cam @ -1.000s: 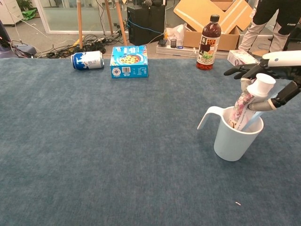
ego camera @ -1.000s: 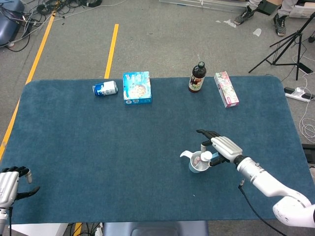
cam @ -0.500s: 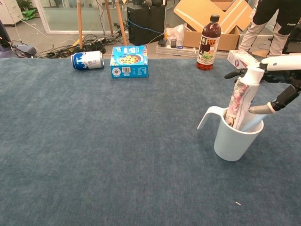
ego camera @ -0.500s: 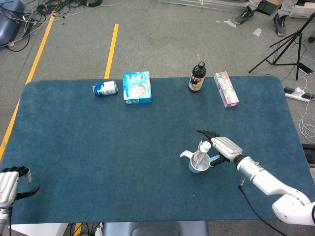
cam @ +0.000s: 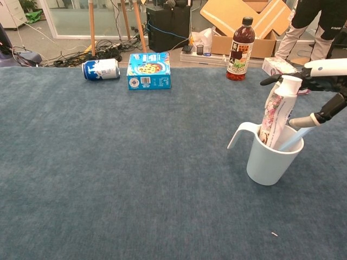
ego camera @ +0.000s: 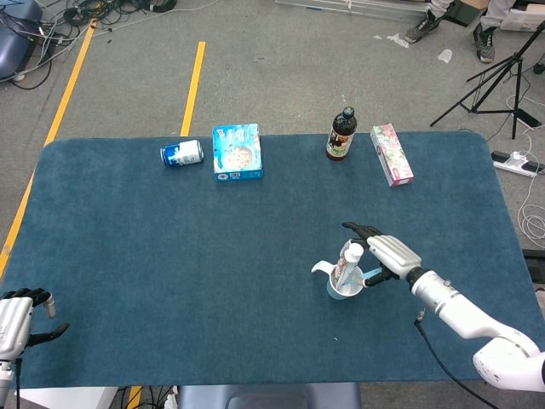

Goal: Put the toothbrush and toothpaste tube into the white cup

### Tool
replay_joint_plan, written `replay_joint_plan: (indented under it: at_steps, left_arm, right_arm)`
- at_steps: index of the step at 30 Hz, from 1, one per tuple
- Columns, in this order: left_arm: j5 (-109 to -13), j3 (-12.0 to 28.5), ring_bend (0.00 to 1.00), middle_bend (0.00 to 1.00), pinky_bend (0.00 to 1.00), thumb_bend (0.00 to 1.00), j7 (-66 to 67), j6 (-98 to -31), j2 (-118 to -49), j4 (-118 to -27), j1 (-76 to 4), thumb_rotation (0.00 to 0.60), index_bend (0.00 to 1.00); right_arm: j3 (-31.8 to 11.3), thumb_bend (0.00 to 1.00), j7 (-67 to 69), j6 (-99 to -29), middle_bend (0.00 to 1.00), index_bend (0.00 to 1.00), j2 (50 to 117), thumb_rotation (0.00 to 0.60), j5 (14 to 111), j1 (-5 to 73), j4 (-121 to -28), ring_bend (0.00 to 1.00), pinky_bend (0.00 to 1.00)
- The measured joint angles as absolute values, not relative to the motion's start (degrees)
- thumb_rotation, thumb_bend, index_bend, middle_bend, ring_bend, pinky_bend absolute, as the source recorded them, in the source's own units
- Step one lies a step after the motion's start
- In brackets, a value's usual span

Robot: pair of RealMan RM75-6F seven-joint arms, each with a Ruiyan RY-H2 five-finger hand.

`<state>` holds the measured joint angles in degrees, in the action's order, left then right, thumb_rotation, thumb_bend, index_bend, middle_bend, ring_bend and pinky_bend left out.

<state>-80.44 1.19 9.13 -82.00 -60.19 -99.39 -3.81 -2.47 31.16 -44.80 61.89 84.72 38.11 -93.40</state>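
Toothpaste tube (cam: 275,111) stands cap-up inside the white cup (cam: 269,157), leaning on the rim; a pale blue toothbrush (cam: 290,139) handle pokes out beside it. Cup sits right of centre on the blue worktop (cam: 108,179), handle to the left. Right hand (cam: 325,86) hovers just beside the tube, fingers (cam: 303,120) spread, grasping nothing. Left hand (ego camera: 15,319) hovers at the near left corner, fingers curled, empty. Along the far edge: a can (cam: 101,69), blue box (cam: 148,70), dark bottle (cam: 241,49), pink box (ego camera: 392,154).
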Motion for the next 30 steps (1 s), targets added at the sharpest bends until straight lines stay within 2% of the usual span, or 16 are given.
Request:
replay_joint_plan:
  at_steps: [7, 10, 12, 17, 30]
  left_arm:
    - [-80.44, 1.17, 0.44, 0.54, 0.41, 0.0, 9.17, -81.97, -60.2, -99.41, -3.82, 0.6, 0.66]
    - [-80.45, 1.16, 0.44, 0.54, 0.41, 0.0, 9.21, -81.99, -60.22, -99.4, -3.81, 0.6, 0.66]
    - [-80.45, 1.16, 0.44, 0.54, 0.41, 0.0, 9.23, -81.98, -60.22, -99.41, -3.82, 0.6, 0.66]
    - [-80.3, 1.14, 0.44, 0.54, 0.41, 0.0, 9.41, -81.75, -60.3, -99.33, -3.89, 0.6, 0.66]
    - [-80.22, 1.18, 0.44, 0.54, 0.41, 0.0, 9.23, -81.76, -60.27, -99.34, -3.9, 0.6, 0.66]
  right_arm:
    - [-2.57, 0.18, 31.15, -45.83, 0.01, 0.35, 60.7, 0.6, 84.98, 37.74, -94.2, 0.0, 0.0]
    - [-2.51, 0.13, 30.84, -45.8, 0.0, 0.25, 59.86, 0.6, 84.96, 37.69, -94.63, 0.0, 0.0]
    - [-2.5, 0.09, 30.26, -45.81, 0.0, 0.15, 59.14, 0.6, 84.86, 37.65, -95.01, 0.0, 0.0]
    - [-2.68, 0.01, 28.82, -46.23, 0.0, 0.01, 57.25, 0.6, 84.25, 37.34, -96.56, 0.0, 0.0]
    - [-2.78, 0.0, 26.03, -49.38, 0.0, 0.0, 54.55, 0.6, 84.99, 35.74, -98.75, 0.0, 0.0]
